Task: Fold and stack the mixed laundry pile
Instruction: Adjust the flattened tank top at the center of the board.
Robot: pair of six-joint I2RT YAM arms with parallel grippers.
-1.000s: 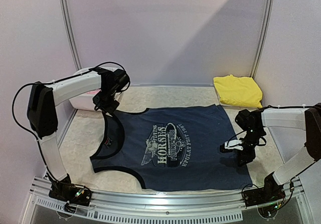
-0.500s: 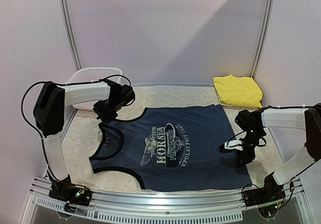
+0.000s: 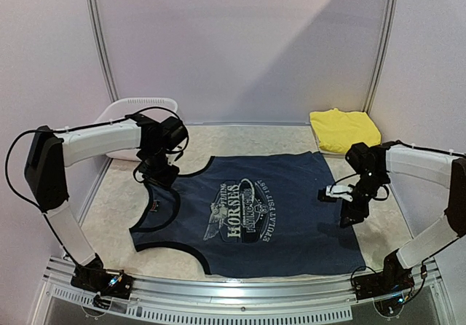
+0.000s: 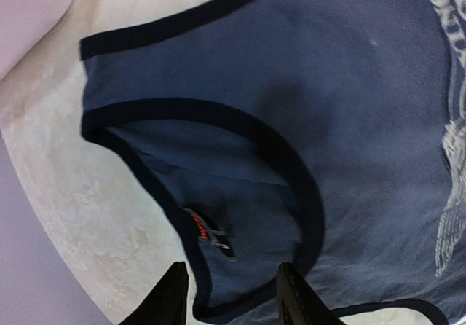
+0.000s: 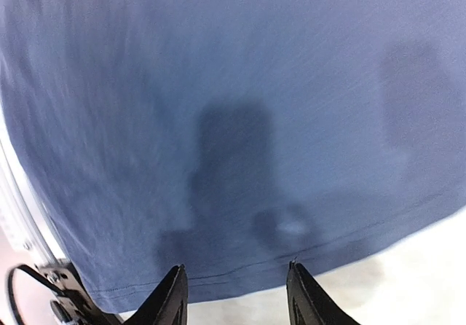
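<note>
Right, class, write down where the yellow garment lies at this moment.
In the top external view the yellow garment lies in the far right corner of the table, just beyond the far right corner of the navy tank top.

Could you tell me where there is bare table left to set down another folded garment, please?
Two patches: the back strip of table between the white basket and the yellow garment, and the near-left corner beside the navy tank top. The middle is covered by the top; the right edge is crowded by the right gripper.
</note>
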